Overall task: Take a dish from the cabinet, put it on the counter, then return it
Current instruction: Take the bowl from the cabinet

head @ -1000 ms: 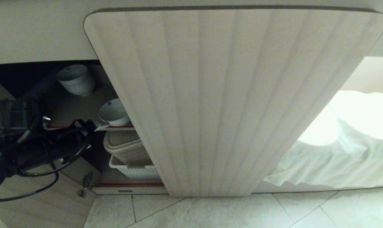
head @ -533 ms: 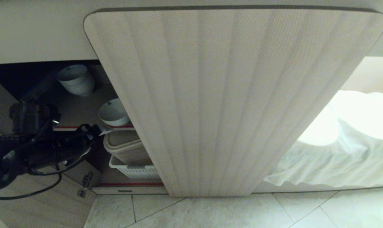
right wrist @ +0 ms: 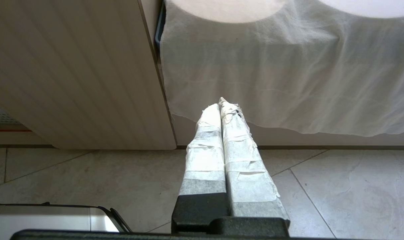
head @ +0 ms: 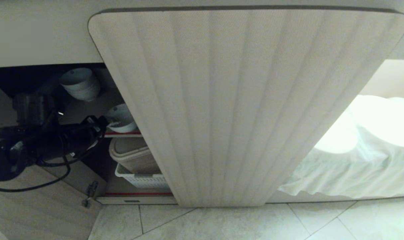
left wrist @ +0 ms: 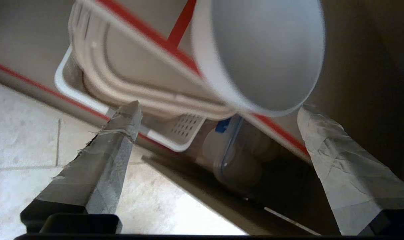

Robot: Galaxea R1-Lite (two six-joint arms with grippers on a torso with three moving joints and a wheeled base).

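The dish [head: 121, 119], a small white bowl, stands at the front of the cabinet's red-taped shelf [head: 123, 134], beside the closed fluted door [head: 242, 106]. My left gripper [head: 103, 122] reaches in from the left, its tips at the bowl's side. In the left wrist view the dish [left wrist: 265, 53] fills the space just beyond my open left gripper [left wrist: 220, 111]; the taped fingers [left wrist: 121, 133] stand wide apart and do not touch it. My right gripper [right wrist: 220, 105] hangs shut in front of the white cloth, right of the door. The counter is out of view.
A stack of white bowls [head: 80, 83] sits deeper on the shelf. Below it are a beige lidded box [head: 131, 153] in a white basket [head: 141, 180] and a clear container [left wrist: 235, 156]. A white cloth [head: 355, 160] hangs at the right. Another door [head: 38, 213] stands open at lower left.
My left arm has pushed inward. The gripper has come closer to the dish. The dish has not moved.
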